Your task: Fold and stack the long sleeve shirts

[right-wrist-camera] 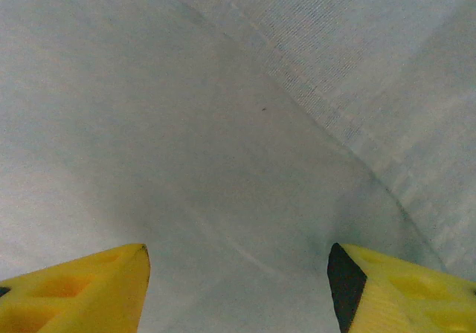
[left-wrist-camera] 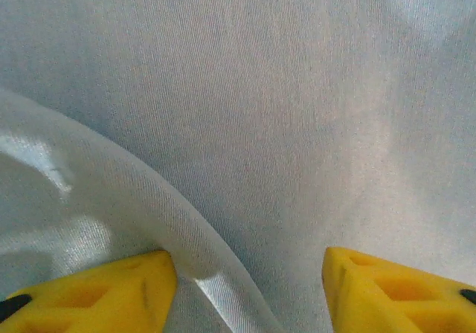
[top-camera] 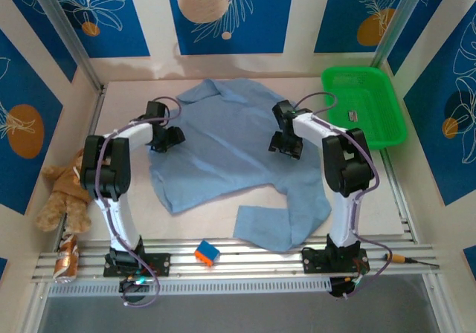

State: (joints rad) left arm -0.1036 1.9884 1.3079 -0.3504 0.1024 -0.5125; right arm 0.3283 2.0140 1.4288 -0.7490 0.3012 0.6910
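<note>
Blue thin-fabric shirt lies spread open, collar end at right, 1 sleeve trailing near.

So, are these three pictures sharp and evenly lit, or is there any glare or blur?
Top external: sharp and evenly lit, with soft shadows under the arms on the light blue shirt. Left wrist: the weave is sharp, with a bright sheen on the raised fold at left. Right wrist: the cloth looks softer, no glare.

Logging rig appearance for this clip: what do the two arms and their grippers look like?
The left arm and right arm have white links with black joint housings and purple cables looping alongside. The left gripper and right gripper have black bodies and yellow wedge-shaped fingers.
</note>
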